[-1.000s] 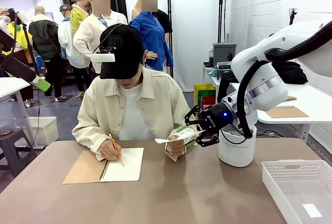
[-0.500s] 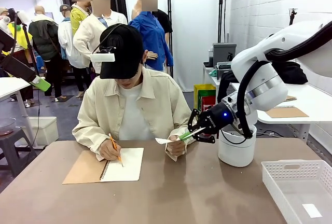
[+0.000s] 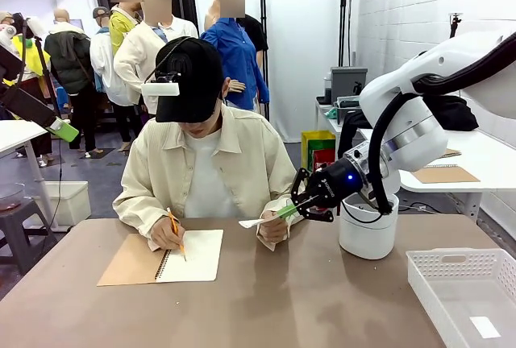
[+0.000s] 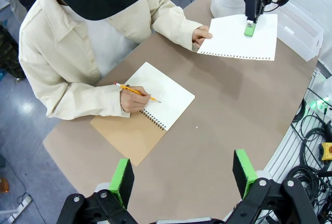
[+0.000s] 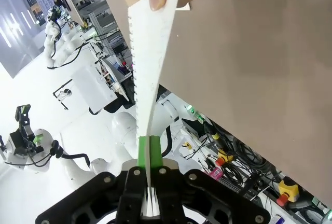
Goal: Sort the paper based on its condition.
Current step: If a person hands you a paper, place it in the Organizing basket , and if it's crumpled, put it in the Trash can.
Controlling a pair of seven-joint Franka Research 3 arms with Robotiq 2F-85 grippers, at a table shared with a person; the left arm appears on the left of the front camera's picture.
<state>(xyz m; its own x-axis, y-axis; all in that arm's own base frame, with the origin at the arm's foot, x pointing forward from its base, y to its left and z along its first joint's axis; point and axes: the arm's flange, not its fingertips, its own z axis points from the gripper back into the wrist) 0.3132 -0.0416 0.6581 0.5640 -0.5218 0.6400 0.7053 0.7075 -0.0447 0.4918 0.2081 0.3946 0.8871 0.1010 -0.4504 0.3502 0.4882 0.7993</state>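
A person's hand [image 3: 274, 227] holds up a white sheet of paper [image 3: 256, 221] above the table's far side, and my right gripper [image 3: 285, 212] is shut on its other end. From the left wrist view the paper [image 4: 233, 40] looks flat, with a torn perforated edge; the right gripper [image 4: 250, 27] pinches it and the hand [image 4: 201, 35] grips its corner. The right wrist view has the paper [image 5: 148, 63] edge-on between the shut right gripper [image 5: 150, 149]. My left gripper [image 4: 184, 172] hangs open high over the table, holding nothing.
The person writes with a pencil [image 4: 137, 92] in an open spiral notebook [image 3: 192, 255] with a brown cover at the table's left. A white round bin [image 3: 368, 237] stands at the far right. A white slotted basket [image 3: 451, 300] sits at the near right corner.
My right gripper went from open around the sheet's end to shut on it. The sheet dipped slightly, and the person's writing hand shifted a little.
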